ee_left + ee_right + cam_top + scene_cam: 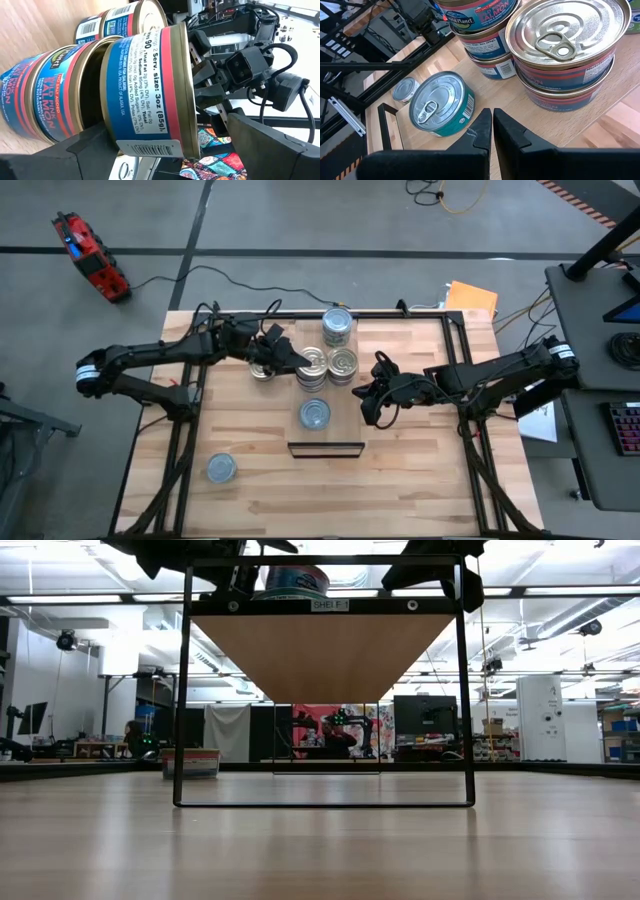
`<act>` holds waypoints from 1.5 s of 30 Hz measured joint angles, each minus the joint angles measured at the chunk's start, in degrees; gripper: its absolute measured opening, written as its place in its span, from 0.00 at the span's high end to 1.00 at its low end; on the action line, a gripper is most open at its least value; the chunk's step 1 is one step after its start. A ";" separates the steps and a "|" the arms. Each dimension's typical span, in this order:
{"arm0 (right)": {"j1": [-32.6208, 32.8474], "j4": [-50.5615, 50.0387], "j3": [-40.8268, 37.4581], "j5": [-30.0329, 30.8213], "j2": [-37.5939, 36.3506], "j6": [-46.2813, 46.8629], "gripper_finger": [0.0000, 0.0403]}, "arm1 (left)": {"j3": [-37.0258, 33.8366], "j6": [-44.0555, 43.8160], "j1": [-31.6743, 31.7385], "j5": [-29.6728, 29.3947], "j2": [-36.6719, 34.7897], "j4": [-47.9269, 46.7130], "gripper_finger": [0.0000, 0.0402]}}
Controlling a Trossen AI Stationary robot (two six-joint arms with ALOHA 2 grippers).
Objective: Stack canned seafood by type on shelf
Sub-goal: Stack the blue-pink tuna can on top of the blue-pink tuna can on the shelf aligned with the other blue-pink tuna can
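The shelf (352, 420) stands mid-table, and its plank (325, 650) shows from below in the low view. On it are a tall pale stack (338, 328), two salmon stacks (313, 365) (342, 362) and a single teal tin (314, 413) (440, 102). My left gripper (284, 352) reaches in from the left, open, with a blue-and-red salmon tin (150, 90) between its fingers. More salmon tins (263, 368) sit beside it. My right gripper (492, 125) is shut and hovers low over the plank (520, 115), beside the teal tin and touching nothing. My left gripper comes in level from the table's left, rolled on its side, so one finger is below the tin and one above. The lower finger (95, 145) lies against the tin's base end (112, 100). The upper finger (260, 142) stands apart from the lid rim. Whether the tin rests on that finger or on the tin beneath, I cannot tell.
One pale tin (221, 469) (405, 89) stands alone on the table's near left. The shelf's dark front edge (325, 448) faces the near side. The shelf's black frame legs (182, 690) rise from the tabletop. Bare wood lies near and to the right.
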 joint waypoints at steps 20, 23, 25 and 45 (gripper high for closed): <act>-2.70 12.60 1.97 4.39 0.38 -6.84 0.98 | 0.08 -4.00 0.00 0.31 0.42 -1.35 0.15; -6.91 13.76 4.57 1.69 2.45 -10.02 0.98 | 0.06 -4.00 -0.01 0.31 0.42 -1.32 0.15; -9.01 13.68 6.42 -1.88 4.63 -11.18 0.98 | 0.02 -3.98 -0.01 0.31 0.42 -0.70 0.15; -10.86 1.20 20.48 -4.45 16.26 -16.01 0.98 | -0.07 -3.80 0.05 0.44 0.48 0.55 0.15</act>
